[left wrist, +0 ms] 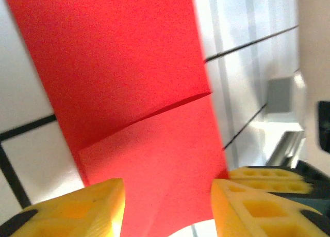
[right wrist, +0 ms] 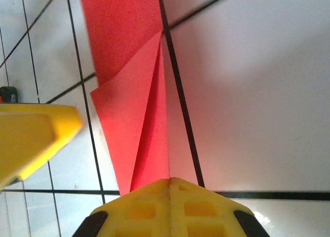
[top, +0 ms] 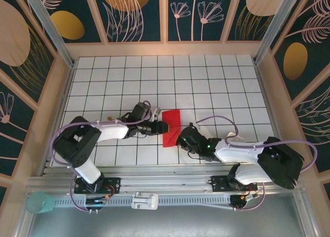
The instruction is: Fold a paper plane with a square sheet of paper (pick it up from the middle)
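While the right gripper is clamped shut on the near end of the folded square sheet of paper, mid bench, the left gripper straddles its left edge, jaws half apart; far rows free.

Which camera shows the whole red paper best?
Top external view: the red paper shows nearly its whole outline. The left wrist view gives a close stretch with one crease; the right wrist view, a folded flap.
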You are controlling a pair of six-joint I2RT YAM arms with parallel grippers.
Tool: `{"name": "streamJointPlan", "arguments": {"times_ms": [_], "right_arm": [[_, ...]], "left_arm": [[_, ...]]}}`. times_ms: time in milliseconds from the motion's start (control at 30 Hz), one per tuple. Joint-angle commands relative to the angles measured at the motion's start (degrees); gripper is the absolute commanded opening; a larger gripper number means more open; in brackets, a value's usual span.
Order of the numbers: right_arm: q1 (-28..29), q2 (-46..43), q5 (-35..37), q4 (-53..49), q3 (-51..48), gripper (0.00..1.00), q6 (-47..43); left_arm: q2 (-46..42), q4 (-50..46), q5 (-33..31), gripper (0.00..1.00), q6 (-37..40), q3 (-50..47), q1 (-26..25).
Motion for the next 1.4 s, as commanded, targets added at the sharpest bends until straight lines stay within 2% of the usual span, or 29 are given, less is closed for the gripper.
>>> {"name": "streamJointPlan", "arguments": {"times_ms": [0,67,200,300,433,567,733,900,1133,1367], "right_arm": [[-3.89,-4.99,1.29,-14.24,3.79,0.00,-13.24],[-5.79,-7.85,0.86,-20.59,6.35,0.00,-19.39],[-6.48,-9.91,5.87,-36.03,15.37,0.00,-28.24],[-5.06,-6.28,9.73,-44.23,21.67,0.00,-30.70],[-1.08,2.86,13.42,-51.25,27.78,0.00,-30.68],[3.68,10.23,12.03,-47.70,29.04,0.00,-30.50],[8.57,15.24,6.55,-38.22,29.33,0.00,-30.81],[10.83,18.40,1.89,-30.86,28.65,0.00,-30.19],[11.71,18.46,-0.64,-23.31,25.19,0.03,-28.61],[12.32,16.40,-1.23,-18.80,21.16,0.05,-28.00]], "left_arm": [[-6.63,4.12,1.08,0.52,-4.42,-0.27,2.84],[-9.41,3.53,0.65,0.52,-4.99,-0.67,4.92],[-13.57,0.47,-0.78,0.53,-4.50,-1.18,8.86],[-15.04,-2.81,-1.89,0.53,-3.22,-0.78,11.36],[-16.24,-6.89,-3.92,0.53,-1.55,-0.11,13.50],[-16.22,-8.69,-4.85,0.53,-0.52,0.40,13.62],[-15.49,-11.12,-4.02,0.53,0.37,1.20,13.60],[-14.23,-11.39,-1.74,0.52,-0.03,1.50,13.61],[-9.58,-7.56,4.15,0.43,-3.54,0.51,13.07],[-2.16,-2.42,8.59,0.31,-6.40,2.96,8.65]]}}
